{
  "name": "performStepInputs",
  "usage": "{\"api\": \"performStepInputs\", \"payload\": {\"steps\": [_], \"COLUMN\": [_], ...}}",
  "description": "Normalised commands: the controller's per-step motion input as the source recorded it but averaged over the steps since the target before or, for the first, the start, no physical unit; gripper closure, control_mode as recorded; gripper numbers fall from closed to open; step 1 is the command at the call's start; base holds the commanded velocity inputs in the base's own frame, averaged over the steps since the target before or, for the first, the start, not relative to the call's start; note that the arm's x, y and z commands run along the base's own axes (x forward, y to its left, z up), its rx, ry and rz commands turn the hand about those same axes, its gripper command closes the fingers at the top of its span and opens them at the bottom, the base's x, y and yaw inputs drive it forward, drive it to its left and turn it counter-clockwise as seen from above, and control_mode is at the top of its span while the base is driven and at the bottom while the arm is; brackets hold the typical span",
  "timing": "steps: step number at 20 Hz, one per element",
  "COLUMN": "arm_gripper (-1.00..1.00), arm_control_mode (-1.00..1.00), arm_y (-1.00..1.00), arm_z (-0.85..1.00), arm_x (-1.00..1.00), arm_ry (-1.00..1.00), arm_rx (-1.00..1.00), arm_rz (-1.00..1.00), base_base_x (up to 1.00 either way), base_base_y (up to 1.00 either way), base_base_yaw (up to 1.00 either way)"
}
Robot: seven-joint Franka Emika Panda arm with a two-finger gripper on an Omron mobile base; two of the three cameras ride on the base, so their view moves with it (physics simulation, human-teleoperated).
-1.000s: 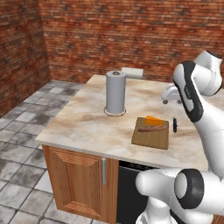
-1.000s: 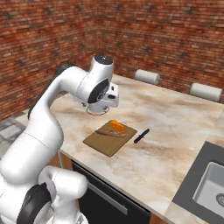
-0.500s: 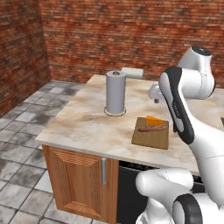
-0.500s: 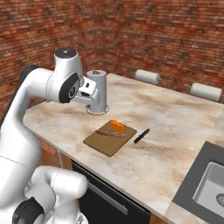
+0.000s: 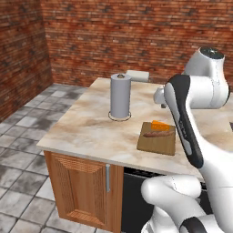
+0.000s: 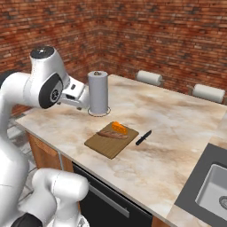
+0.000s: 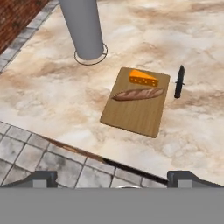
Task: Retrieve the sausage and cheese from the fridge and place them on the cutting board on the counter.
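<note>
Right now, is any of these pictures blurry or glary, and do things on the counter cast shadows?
Hand view: sharp, no glare; the orange cheese wedge, the brown sausage and the black knife cast almost no shadow on the light-brown wooden cutting board or the beige marbled counter. Right base view: even flat lighting, a faint dark ring under the grey paper-towel roll. Left base view: equally crisp.

Walls: red-brown brick, meeting at a corner | Floor: grey stone tiles, mottled | Cabinet: orange-brown wood door with silver bar handle | Sink: steel basin at far right | Light: even, soft.
</note>
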Motion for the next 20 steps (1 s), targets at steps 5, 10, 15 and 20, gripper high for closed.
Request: {"api": "performStepInputs", "payload": {"steps": [5,10,15,20], "arm_gripper": [-1.0,-1.0,-1.0,-1.0], "arm_control_mode": [-1.0,-1.0,1.0,1.0], "arm_y": [0.0,0.0,0.0,0.0], "arm_z": [0.28,0.05,0.0,0.0], "arm_x": [-0.67,-0.79,-0.38,0.0], "arm_ry": [-0.11,-0.12,-0.06,0.0], "arm_rx": [0.0,0.0,0.0,0.0], "arm_rz": [0.01,0.11,0.1,0.0], "base_base_x": [0.0,0.0,-0.14,-0.22], "base_base_y": [0.0,0.0,0.02,0.31], "base_base_yaw": [0.0,0.0,0.08,0.09]}}
